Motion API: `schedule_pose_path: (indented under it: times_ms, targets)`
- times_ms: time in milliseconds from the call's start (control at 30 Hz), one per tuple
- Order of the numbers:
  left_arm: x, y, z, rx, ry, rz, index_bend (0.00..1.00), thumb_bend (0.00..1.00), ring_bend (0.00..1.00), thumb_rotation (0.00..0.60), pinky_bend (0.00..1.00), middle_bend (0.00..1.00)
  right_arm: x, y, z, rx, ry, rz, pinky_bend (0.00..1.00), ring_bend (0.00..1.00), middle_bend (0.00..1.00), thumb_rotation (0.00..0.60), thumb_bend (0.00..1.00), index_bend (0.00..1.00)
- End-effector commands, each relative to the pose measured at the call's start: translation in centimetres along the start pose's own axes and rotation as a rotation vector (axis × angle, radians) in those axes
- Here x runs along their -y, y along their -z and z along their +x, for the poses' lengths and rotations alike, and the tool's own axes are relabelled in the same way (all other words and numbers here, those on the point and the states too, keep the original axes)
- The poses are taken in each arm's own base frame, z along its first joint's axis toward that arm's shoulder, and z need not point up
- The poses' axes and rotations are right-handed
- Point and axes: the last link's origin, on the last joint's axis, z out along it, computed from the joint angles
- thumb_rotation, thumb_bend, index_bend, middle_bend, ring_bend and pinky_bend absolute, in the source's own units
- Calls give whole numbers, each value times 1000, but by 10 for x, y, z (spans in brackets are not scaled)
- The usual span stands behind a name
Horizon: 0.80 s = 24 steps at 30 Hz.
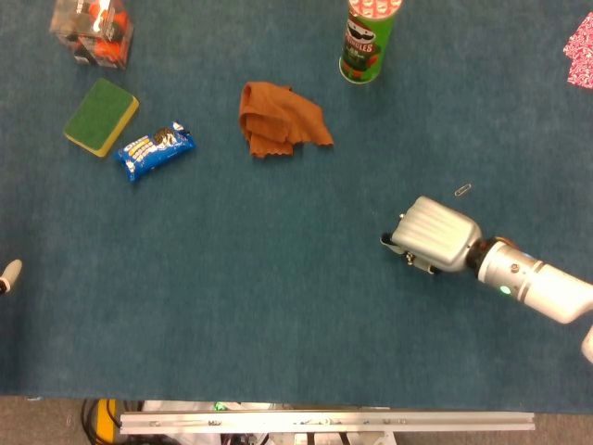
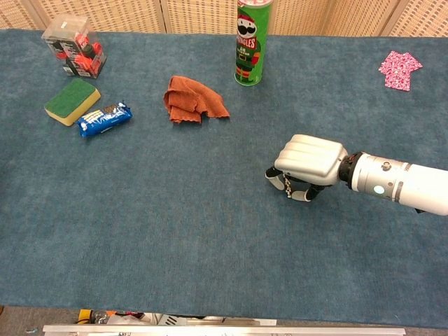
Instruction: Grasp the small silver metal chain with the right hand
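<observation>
Blue carpet-like covering over the whole bench [image 2: 175, 231], fuzzy in texture. Woven tan wicker screens [image 2: 196, 14] along the top edge of the chest view, behind the far side. Pale metal rail [image 1: 324, 422] along the bottom edge of the head view, with bits of clutter beneath it.

Right hand [image 2: 308, 164], silver-shelled on a white forearm, at right of centre in the chest view, knuckles up, fingers curled under toward the covering. Small silver metal chain [image 2: 286, 187] dangling as a short strand below the curled fingers at the hand's left edge, pinched there. Same hand [image 1: 434, 235] at lower right of centre in the head view, chain hardly discernible there.

Left hand [image 1: 9, 274] only a pale tip at the far left edge of the head view; posture impossible to tell.

Green tube-shaped crisp can [image 2: 250, 43] upright at top centre. Crumpled rust-orange cloth [image 2: 190, 99] left of the can. Blue snack packet [image 2: 103, 118] and green-and-yellow sponge [image 2: 72, 101] at upper left, close together. Clear plastic box with red contents [image 2: 71, 49] in the top left corner. Pink patterned cloth [image 2: 400, 68] at upper right. Small paper clip [image 1: 462, 190] just above the right hand in the head view.
</observation>
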Motion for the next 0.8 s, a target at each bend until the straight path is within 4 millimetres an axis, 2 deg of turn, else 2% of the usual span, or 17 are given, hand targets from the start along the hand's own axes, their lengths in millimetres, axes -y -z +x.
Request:
schedule_pose_path:
  times_ms: [33, 300, 700, 800]
  targets:
    - [0, 0, 0, 1, 0, 1, 0, 173, 0, 600, 0, 0, 0, 0, 0, 6, -1, 2, 1000, 995, 947, 600, 282, 537]
    - [1, 0, 0, -2, 3, 1, 0, 173, 0, 600, 0, 0, 1, -2, 0, 0, -4, -2, 1000, 1000, 958, 600, 332, 584]
    - [2, -1, 0, -4, 1, 3, 0, 172, 0, 600, 0, 0, -4, 0, 2, -36, -48, -26, 1000, 1000, 970, 600, 340, 655]
    - [2, -1, 1, -7, 1, 1, 0, 172, 0, 600, 0, 0, -6, 3, 6, -67, -84, -36, 1000, 1000, 977, 600, 382, 680]
